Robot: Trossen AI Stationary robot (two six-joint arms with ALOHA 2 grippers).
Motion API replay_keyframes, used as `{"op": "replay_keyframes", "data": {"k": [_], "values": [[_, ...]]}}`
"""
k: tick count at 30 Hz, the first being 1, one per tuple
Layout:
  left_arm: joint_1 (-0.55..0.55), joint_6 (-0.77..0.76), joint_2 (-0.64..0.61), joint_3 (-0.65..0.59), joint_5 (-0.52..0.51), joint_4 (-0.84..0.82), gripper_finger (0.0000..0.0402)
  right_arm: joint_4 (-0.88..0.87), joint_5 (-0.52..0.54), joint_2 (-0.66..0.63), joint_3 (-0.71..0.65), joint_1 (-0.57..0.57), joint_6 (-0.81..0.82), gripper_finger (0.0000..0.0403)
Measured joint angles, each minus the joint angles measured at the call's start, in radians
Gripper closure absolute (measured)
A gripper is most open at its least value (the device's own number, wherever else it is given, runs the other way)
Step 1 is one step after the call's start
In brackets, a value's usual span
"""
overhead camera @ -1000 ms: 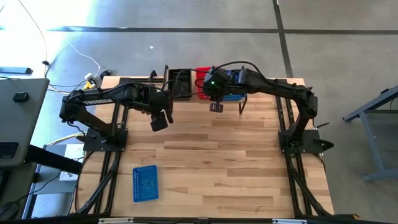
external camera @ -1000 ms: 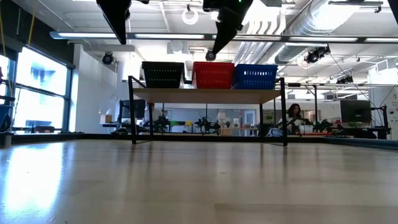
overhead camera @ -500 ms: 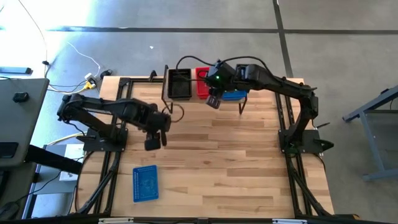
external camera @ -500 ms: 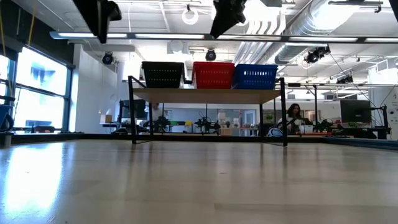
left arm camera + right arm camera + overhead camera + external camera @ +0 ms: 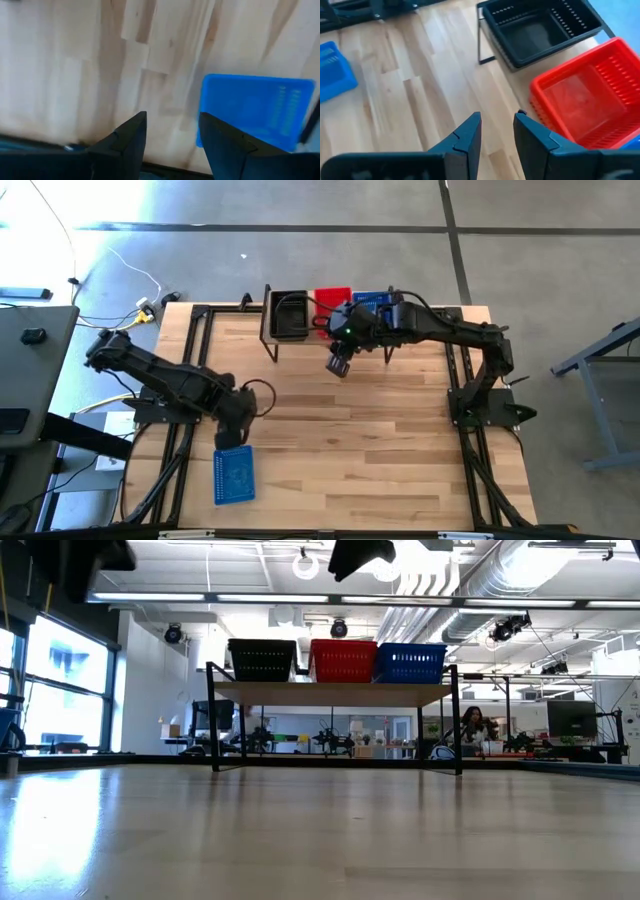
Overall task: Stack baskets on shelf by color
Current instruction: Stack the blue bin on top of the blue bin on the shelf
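Observation:
Three baskets stand side by side on the shelf (image 5: 335, 693) at the table's far edge: black (image 5: 262, 660), red (image 5: 343, 660) and blue (image 5: 411, 662). Another blue basket (image 5: 233, 475) lies flat on the table near the front left. My left gripper (image 5: 172, 117) hangs open, pointing down, just on the far side of that blue basket (image 5: 255, 117), and holds nothing. My right gripper (image 5: 497, 116) is open and slants down above the table in front of the shelf, near the black basket (image 5: 540, 27) and the red basket (image 5: 585, 100).
Apart from the blue basket, the wooden table (image 5: 350, 430) lies bare between the shelf and the front edge. The arms' black frames run along the left and right sides. Beyond the table, the low view shows a room with a person (image 5: 470, 725) seated far off.
My left gripper has swung from near the shelf toward the table's near edge and down, ending next to the blue basket on the table. My right gripper has risen a little in front of the shelf and rolled. Both stayed open.

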Motion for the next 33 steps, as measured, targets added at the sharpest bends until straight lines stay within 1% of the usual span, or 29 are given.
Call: {"op": "replay_keyframes", "data": {"k": [7, 12, 17, 25, 29, 33], "values": [[-0.133, -0.376, -0.012, -0.038, 0.018, 0.01, 0.0232, -0.019, -0.013, 0.0, 0.0, 0.055, 0.0, 0.0302], [-0.256, -0.647, -0.011, -0.081, 0.061, 0.021, 0.0232, -0.051, -0.048, 0.0, 0.0, 0.087, -0.001, 0.0302], [-0.367, -0.894, -0.01, -0.133, 0.062, 0.054, 0.0232, -0.087, -0.048, 0.0, 0.0, 0.123, -0.025, 0.0302], [-0.486, -1.196, -0.01, -0.202, 0.041, 0.124, 0.0232, -0.092, -0.047, 0.0, 0.0, 0.157, -0.052, 0.0302], [-0.522, -1.327, -0.01, -0.252, 0.025, 0.206, 0.0232, -0.092, -0.047, 0.0, 0.0, 0.164, -0.052, 0.0302], [-0.545, -1.416, -0.009, -0.316, 0.012, 0.293, 0.0232, -0.092, -0.048, 0.0, 0.0, 0.168, -0.052, 0.0302]]}}
